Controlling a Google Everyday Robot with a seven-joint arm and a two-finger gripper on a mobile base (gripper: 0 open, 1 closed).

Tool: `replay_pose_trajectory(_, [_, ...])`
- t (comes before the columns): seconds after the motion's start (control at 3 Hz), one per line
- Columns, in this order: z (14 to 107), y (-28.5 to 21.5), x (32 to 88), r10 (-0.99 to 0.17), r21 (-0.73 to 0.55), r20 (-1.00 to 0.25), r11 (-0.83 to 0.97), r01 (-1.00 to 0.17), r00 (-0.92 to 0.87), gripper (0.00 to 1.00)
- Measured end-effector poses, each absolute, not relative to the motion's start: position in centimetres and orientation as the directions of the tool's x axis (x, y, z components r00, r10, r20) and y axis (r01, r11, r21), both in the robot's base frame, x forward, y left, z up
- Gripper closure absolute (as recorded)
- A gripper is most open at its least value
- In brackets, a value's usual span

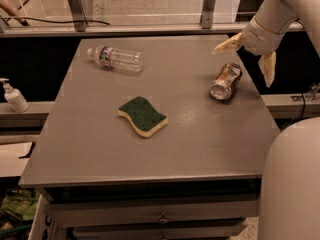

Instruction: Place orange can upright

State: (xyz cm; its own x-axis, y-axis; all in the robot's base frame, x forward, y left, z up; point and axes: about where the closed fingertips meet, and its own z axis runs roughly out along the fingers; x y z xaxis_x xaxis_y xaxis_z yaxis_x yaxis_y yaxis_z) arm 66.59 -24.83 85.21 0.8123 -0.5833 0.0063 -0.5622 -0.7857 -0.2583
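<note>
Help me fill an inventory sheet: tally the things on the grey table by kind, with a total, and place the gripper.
Cans: 1 (orange can, on its side)
Bottles: 1 (bottle, on its side)
Sponges: 1 (sponge, flat)
Total: 3
The gripper, open, hangs over the table's far right corner, by the can.

Warm, fairly dim light falls from above, leaving a soft sheen on the table top (brightest near its middle). The gripper, spread near the orange can at upper right, stands pale against dark surroundings.
</note>
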Motion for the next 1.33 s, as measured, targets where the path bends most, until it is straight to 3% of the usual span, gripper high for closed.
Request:
replay_pose_trajectory(0.67, [81.4, -23.1, 65.9, -0.553, -0.22, -0.03, -0.809, -0.545, 0.833, 0.0])
replay_pose_trajectory(1.33, [82.0, -21.9, 67.5, -0.52, -0.189, 0.041, -0.843, -0.504, 0.853, 0.0])
